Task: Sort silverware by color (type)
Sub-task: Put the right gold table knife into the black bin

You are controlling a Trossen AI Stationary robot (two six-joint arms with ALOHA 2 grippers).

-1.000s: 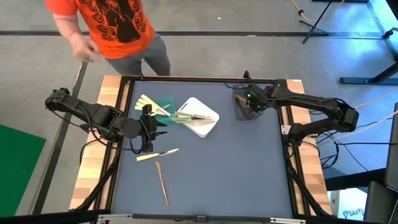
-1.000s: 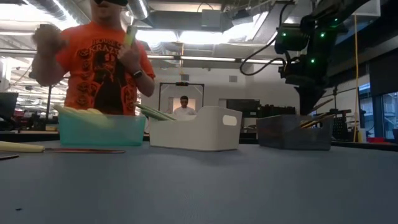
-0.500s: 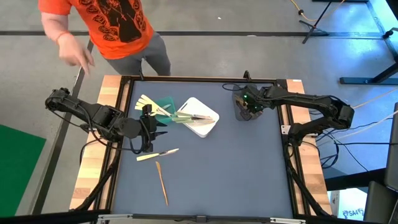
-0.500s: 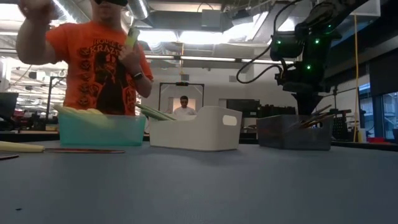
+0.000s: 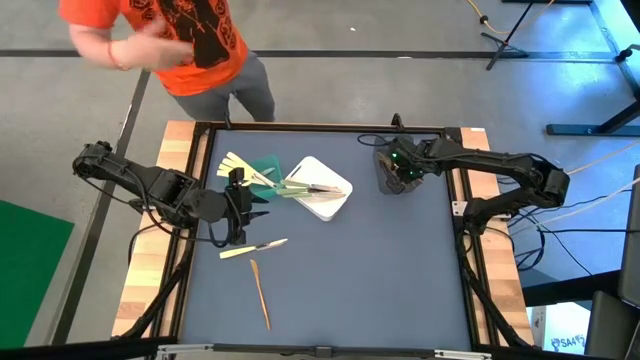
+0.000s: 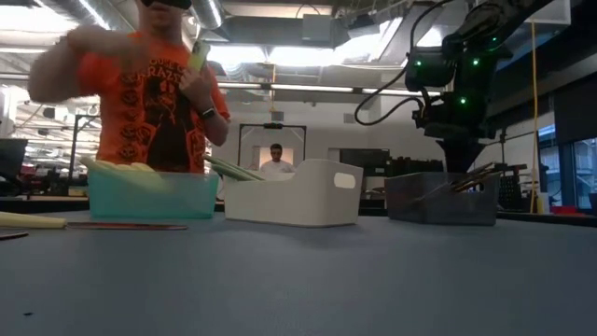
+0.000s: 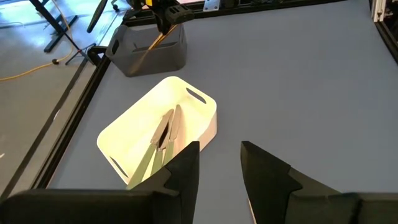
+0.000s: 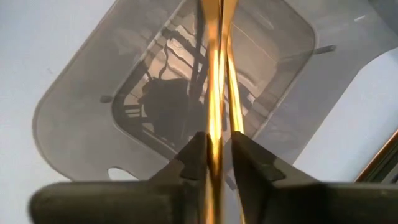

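In the high view the right gripper (image 5: pixel 398 172) is seen at the upper right of the table (image 5: pixel 380 280), directly over the grey container (image 5: pixel 392 180). In the right wrist view an orange-brown utensil (image 8: pixel 215 87) lies between the two fingers (image 8: pixel 194 158), its far end reaching down into the grey container (image 8: pixel 81 118); the jaws stand only slightly apart on either side of it, and whether it is actually clamped cannot be told. In the low view the same gripper (image 6: pixel 459 154) hangs above the grey container (image 6: pixel 438 199) at the right of the frame, with brown utensils (image 6: pixel 476 175) leaning out of it. The left gripper (image 5: pixel 240 210) is held at the left middle of the high view, its fingers parted with nothing between them. Above and right of it, pale yellow utensils (image 5: pixel 236 163) lie in the green container (image 5: pixel 268 166), and light green and silver utensils (image 5: pixel 300 188) in the white container (image 5: pixel 335 200). On the mat below, a pale yellow knife (image 5: pixel 253 247) and an orange-brown stick (image 5: pixel 260 294) are seen lying apart. A person in an orange shirt (image 5: pixel 190 45) is seen at the upper left.
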